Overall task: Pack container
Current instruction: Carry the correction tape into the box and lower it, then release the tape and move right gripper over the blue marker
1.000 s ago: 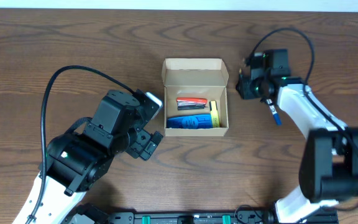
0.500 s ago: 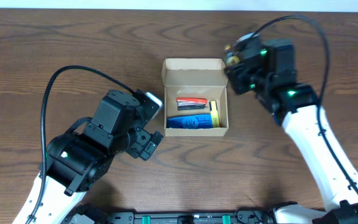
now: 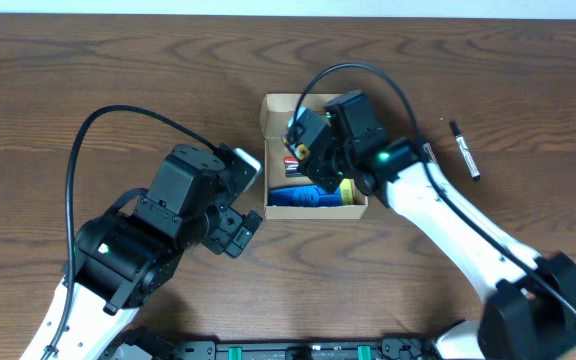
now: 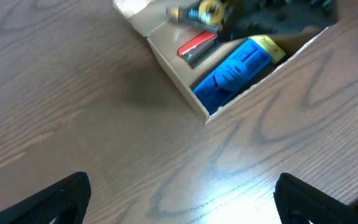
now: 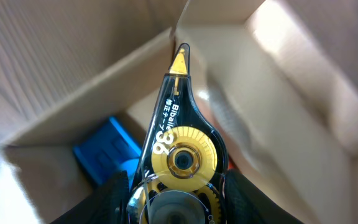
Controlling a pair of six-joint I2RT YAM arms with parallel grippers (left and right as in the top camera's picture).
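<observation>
While my right gripper (image 5: 178, 193) is clamped on the correction tape dispenser (image 5: 179, 124), its jaws stand narrow, one finger pressing each narrow edge of the black-and-clear housing. The dispenser's yellow gear wheel faces the right wrist camera. Its gold tip points away from my fingers, toward an inner corner of the container (image 5: 278, 68). I cannot tell whether the tip touches the cardboard.

The right wrist view is blurred around the dispenser. In the overhead view, my right gripper hangs above the open container (image 3: 276, 110) and hides the middle of its interior. The flap lid is folded back on the far side.

Contents visible inside the container:
- A blue item (image 4: 235, 71) lies along the near wall.
- A red and grey item (image 4: 197, 46) lies just behind the blue item.
- A yellow item (image 4: 267, 45) lies at the right end, beside the blue item.

My left gripper (image 4: 182, 186) holds nothing. Its jaws are spread wide, with one fingertip at each lower corner of the left wrist view. It sits just left of the container, apart from it, above the bare wooden table (image 3: 118, 70).

A black pen (image 3: 465, 150) lies on the table to the right of the container, well apart from both grippers.
</observation>
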